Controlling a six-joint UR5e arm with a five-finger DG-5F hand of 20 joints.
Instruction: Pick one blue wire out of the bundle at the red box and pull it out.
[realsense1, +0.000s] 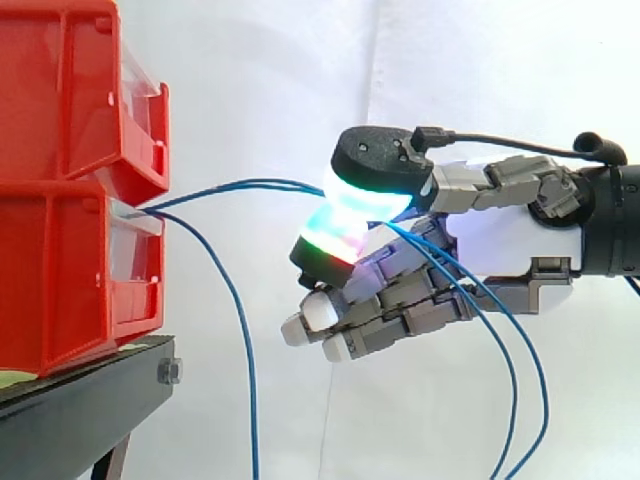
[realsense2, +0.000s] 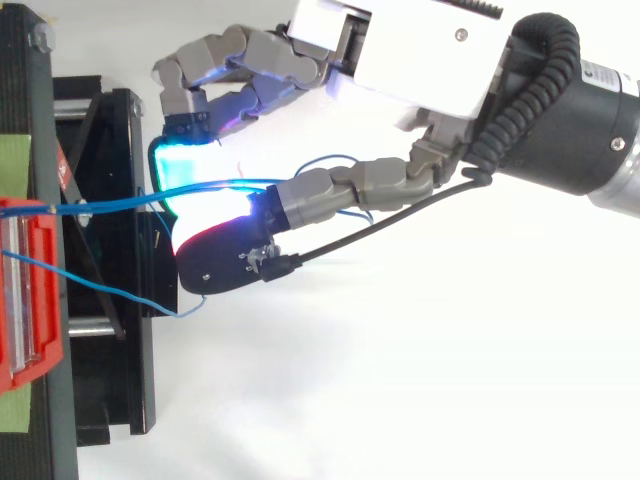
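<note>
Two stacked red bins (realsense1: 75, 190) sit on a black stand (realsense1: 80, 385) at the left. Thin blue wires come out of the gap between the bins. Two blue wires (realsense1: 245, 186) run right from there into my hand (realsense1: 500, 240), pinched between the glowing thumb pad (realsense1: 375, 180) and a glowing fingertip (realsense1: 330, 245). Their loose ends trail down in front of the fingers. A third blue wire (realsense1: 235, 320) hangs free, curving down below the bins. In the top view the hand (realsense2: 400, 60) reaches left toward the red bin (realsense2: 30, 290), with the pinched wires (realsense2: 120, 203) stretched between them.
A white curtain fills the background. The black stand's frame (realsense2: 110, 300) and a bolt (realsense1: 168, 372) lie under the bins. Green tape (realsense2: 15, 160) marks the stand's edge. Open room lies below and right of the bins.
</note>
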